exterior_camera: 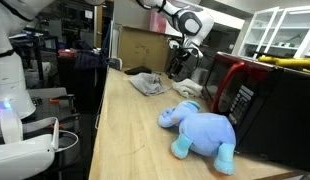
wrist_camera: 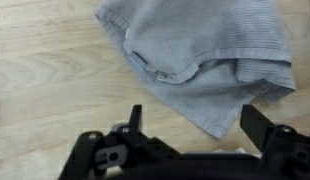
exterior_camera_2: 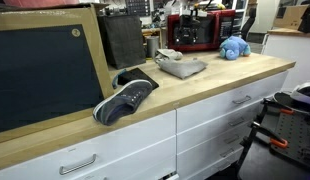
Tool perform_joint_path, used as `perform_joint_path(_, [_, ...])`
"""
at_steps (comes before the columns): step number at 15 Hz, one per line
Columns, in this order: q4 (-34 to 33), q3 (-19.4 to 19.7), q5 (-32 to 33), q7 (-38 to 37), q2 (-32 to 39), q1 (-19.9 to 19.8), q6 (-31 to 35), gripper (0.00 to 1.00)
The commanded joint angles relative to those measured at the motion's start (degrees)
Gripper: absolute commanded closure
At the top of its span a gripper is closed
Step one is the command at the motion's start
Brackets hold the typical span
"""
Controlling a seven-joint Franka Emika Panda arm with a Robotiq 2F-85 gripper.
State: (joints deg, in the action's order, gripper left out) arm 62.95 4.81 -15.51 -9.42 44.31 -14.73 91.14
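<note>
The fingers (wrist_camera: pixel 257 125) stood wide apart and held nothing, poised over the near edge of a crumpled grey cloth (wrist_camera: pixel 200 50). The cloth lay on the light wooden desk (wrist_camera: pixel 45 90), near a red microwave (exterior_camera: pixel 230 85). A blue plush elephant (exterior_camera: pixel 200 130) lay in front of the microwave, apart from the cloth. In an exterior view a dark sneaker (exterior_camera_2: pixel 125 100) lay well apart from the cloth.

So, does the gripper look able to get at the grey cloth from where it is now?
Probably yes. The gripper, jaws open, hangs just above the grey cloth on the wooden counter, and the wrist view shows nothing between them. The blue plush elephant lies well off to one side.
</note>
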Motion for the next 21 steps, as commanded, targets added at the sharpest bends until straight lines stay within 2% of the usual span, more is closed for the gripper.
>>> perform_joint_path(1, [3.4,0.5,2.2,3.9,-0.5,-0.8,-0.7,0.00])
perform_joint_path(12, [15.1,0.2,2.9,6.2,-3.7,1.2,0.6,0.01])
perform_joint_path(13, [16.1,0.2,3.1,6.8,-3.9,1.4,0.8,0.25])
perform_joint_path(14, [17.1,0.2,3.1,7.1,-4.2,1.5,1.0,0.25])
perform_joint_path(15, [17.9,0.2,3.1,7.7,-4.4,1.5,1.0,0.30])
perform_joint_path(21, [20.1,0.0,2.5,8.6,-6.3,1.3,-0.3,0.77])
